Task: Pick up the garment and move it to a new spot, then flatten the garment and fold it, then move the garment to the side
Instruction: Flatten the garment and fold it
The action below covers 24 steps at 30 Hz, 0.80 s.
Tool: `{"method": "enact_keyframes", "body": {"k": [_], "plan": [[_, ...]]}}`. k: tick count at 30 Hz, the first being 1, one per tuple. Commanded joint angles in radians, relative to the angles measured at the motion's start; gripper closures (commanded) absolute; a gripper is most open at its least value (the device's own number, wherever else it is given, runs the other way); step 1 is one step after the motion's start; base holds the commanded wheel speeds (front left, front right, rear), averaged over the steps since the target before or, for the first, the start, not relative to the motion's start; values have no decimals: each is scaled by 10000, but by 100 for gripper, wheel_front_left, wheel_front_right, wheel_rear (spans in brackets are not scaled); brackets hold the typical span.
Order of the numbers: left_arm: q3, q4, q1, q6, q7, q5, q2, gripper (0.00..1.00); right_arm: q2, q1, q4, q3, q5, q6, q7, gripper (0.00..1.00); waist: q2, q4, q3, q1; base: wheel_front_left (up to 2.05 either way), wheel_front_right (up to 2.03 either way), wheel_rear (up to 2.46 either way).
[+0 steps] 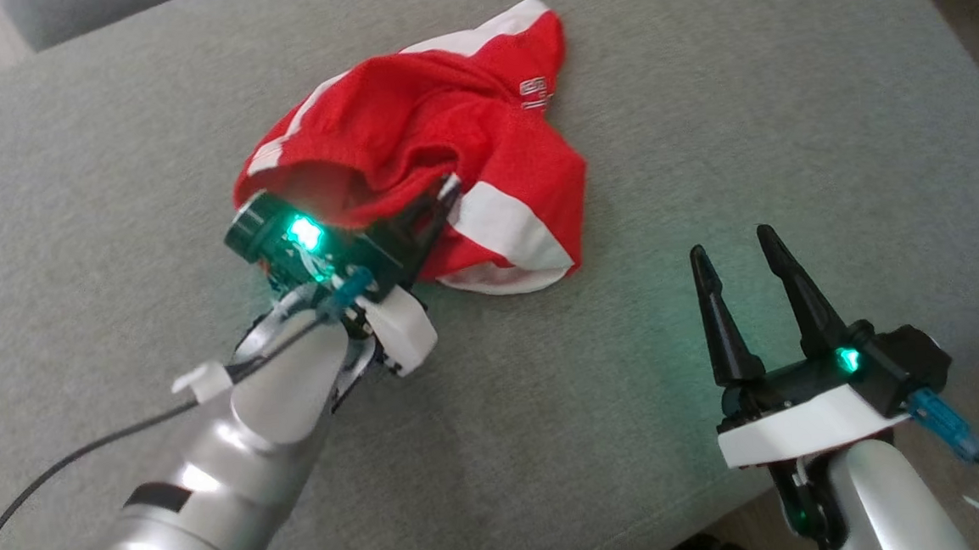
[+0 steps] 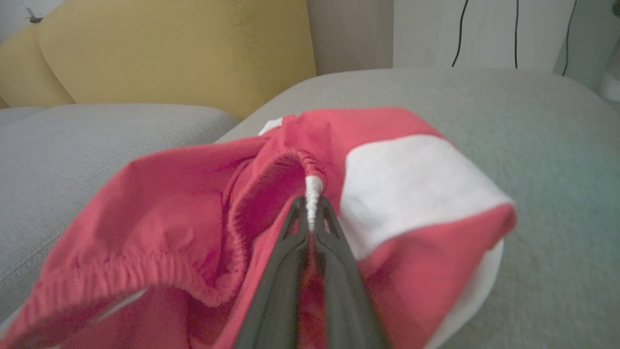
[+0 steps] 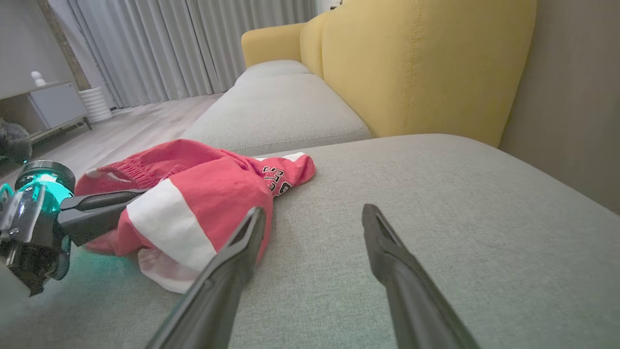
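The garment (image 1: 438,125) is a pair of red shorts with white stripes, lying crumpled on the grey cushion. My left gripper (image 1: 448,189) is shut on its elastic waistband at the near edge; in the left wrist view the two dark fingers (image 2: 334,232) pinch the gathered red and white hem of the garment (image 2: 193,194). My right gripper (image 1: 734,243) hovers open over bare cushion, to the right of the shorts and apart from them. From the right wrist, the garment (image 3: 203,194) lies left of my spread fingers, with the left gripper (image 3: 140,196) at its edge.
The grey cushion (image 1: 699,84) has free room right of and nearer than the shorts. A yellow sofa back (image 3: 416,63) rises behind it, with another grey seat (image 3: 276,106) beside. Cushion edge and floor lie at the lower right (image 1: 972,381).
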Motion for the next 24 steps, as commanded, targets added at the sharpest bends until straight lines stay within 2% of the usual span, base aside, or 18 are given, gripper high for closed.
{"method": "enact_keyframes", "body": {"k": [1,5,7,13,16,19,24], "plan": [[259,-307,-544,19,-101,-309,110,100,-28,-110,-264,223,90,-7,-63,0,0,-213,-202,0,0,0,0],[98,-996,-860,19,151,-1978,-98,100,-28,36,-215,280,222,-7,-63,0,0,-473,-636,0,0,0,0],[-18,-1497,-1234,18,421,-2815,-26,100,-28,147,-182,351,271,-7,-63,0,0,-581,-919,0,0,0,0],[258,-3181,-2517,18,1071,-4879,646,100,-28,531,-51,519,412,-7,-63,0,0,-827,-1941,0,0,0,0],[702,-3777,-3138,59,1261,-5271,831,100,-28,703,-22,567,368,-7,-63,0,0,-727,-2299,0,0,0,0],[1032,-4177,-3466,393,1510,-5419,945,100,-28,831,-20,563,296,-7,-63,0,0,-527,-2538,0,0,0,0],[1010,-4367,-2527,884,2289,-5676,1455,100,-28,979,-20,582,182,-7,-63,0,0,-88,-2686,0,0,0,0]]}}
